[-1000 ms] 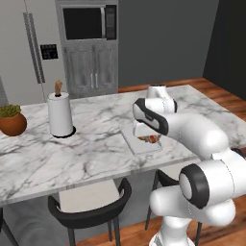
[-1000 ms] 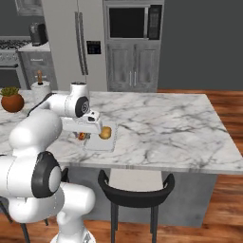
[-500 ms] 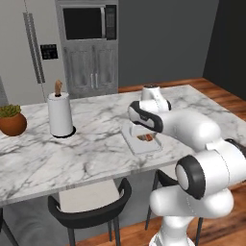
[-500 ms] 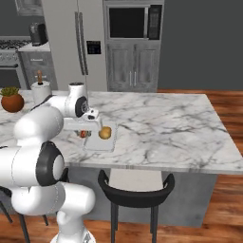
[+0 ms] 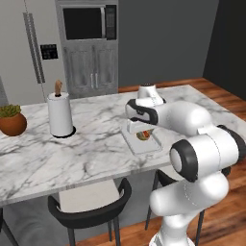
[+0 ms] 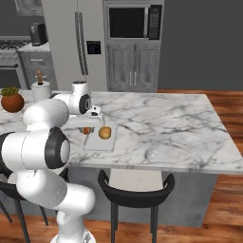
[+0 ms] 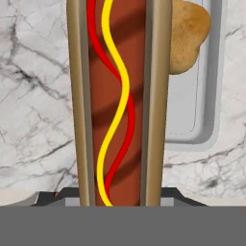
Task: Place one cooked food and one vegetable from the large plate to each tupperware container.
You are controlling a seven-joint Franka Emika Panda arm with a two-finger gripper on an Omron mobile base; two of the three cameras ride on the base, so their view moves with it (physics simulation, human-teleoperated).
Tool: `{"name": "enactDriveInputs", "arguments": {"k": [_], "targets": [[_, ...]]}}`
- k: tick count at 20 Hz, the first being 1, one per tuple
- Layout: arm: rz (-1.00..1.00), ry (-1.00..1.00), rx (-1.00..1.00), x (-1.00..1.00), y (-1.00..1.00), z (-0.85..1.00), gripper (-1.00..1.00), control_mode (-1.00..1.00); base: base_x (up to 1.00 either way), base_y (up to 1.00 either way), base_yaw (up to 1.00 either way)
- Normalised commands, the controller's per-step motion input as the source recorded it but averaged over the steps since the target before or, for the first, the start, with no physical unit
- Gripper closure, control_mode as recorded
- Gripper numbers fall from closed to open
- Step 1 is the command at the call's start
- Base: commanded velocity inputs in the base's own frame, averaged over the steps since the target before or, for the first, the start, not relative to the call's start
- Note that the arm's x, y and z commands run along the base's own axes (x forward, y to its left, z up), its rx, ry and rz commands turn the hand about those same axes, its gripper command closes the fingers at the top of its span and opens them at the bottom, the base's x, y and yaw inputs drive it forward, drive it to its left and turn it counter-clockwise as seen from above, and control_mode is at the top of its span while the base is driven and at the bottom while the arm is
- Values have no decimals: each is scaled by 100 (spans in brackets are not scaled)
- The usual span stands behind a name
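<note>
I have the white arm's two-finger gripper [image 6: 96, 113] hanging over the near-left part of the white, grey-veined marble island counter [image 6: 166, 123], and through the hand view I see it clamped on a long hot dog in a tan bun with wavy red and yellow stripes of sauce [image 7: 117, 101], which runs straight up the middle of that view from between the fingers. Below the hot dog lies a shallow rectangular translucent pale-grey tupperware container with rounded corners [image 7: 204, 96], set near the counter's front edge; in the right base view I see the same tray [image 6: 100, 140] just under the hand. Inside it rests a rounded golden-brown potato-like lump [image 6: 105, 132], toward the tray's far end, and beside it, nearer the arm, the red end of the held hot dog shows. In the left base view the tray [image 5: 142, 143] sits partly hidden under the forearm, with a patch of red and brown food showing in it. I cannot tell whether the hot dog is touching the tray or hanging above it. Farther left on the counter stand an upright white paper towel roll on a dark base [image 5: 60, 115] and a round terracotta pot with a green plant [image 5: 11, 121], both well apart from the tray.
</note>
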Motion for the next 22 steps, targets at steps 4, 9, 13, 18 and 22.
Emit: {"name": "enactDriveInputs", "arguments": {"k": [4,9,13,18,22], "targets": [[0,0,0,18,0,-22,100,-100,0,0,0],[0,0,0,6,0,-20,100,-100,0,0,0],[0,0,0,1,0,-23,100,-100,0,0,0],[0,0,0,0,0,-20,100,-100,0,0,0],[0,-1,0,1,0,-10,100,-100,0,0,0]]}}
